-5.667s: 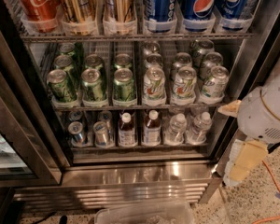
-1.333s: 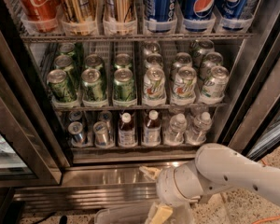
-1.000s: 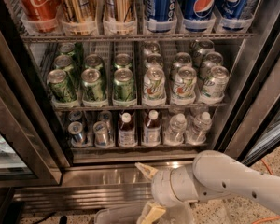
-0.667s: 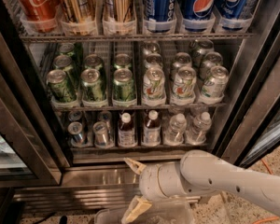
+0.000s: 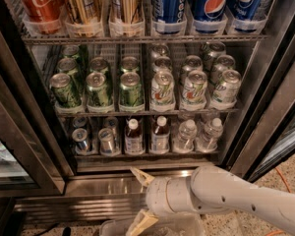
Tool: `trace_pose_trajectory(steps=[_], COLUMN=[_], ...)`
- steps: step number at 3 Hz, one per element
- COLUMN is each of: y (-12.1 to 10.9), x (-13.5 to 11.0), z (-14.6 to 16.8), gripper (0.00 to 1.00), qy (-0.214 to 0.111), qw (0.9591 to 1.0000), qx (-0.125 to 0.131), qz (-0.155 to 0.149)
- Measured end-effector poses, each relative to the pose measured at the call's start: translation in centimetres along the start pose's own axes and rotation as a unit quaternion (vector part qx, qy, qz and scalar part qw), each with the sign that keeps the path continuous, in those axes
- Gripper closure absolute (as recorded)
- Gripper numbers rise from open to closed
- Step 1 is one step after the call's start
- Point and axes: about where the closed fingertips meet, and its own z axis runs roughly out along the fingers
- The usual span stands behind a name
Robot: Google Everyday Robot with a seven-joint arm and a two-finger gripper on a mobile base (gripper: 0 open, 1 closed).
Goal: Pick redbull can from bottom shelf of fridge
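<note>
The fridge stands open with wire racks of drinks. On the bottom shelf slim silver redbull cans stand at the left, a second one beside the first, with more behind them. My gripper is low in front of the fridge's steel sill, below and right of the cans. Its two beige fingers are spread apart and hold nothing. They point left.
Two juice bottles and clear water bottles fill the rest of the bottom row. Green cans and white-green cans sit on the rack above, cola cans on top. A clear bin lies under the gripper. The dark door frame stands at right.
My arm has swung in from the right edge to the bottom centre and kept moving left. The fingers are now below the juice bottles. The drinks have not moved.
</note>
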Motion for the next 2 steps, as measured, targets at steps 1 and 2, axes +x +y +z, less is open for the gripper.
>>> trace_pose_trajectory(steps=[1, 2], y=[1.3, 1.1], x=[-1.0, -3.1], z=[1.9, 4.5], gripper=[0.0, 0.0], qy=[-0.025, -0.046], qw=[0.9989, 0.9953], qx=[0.036, 0.08], qz=[-0.014, -0.03])
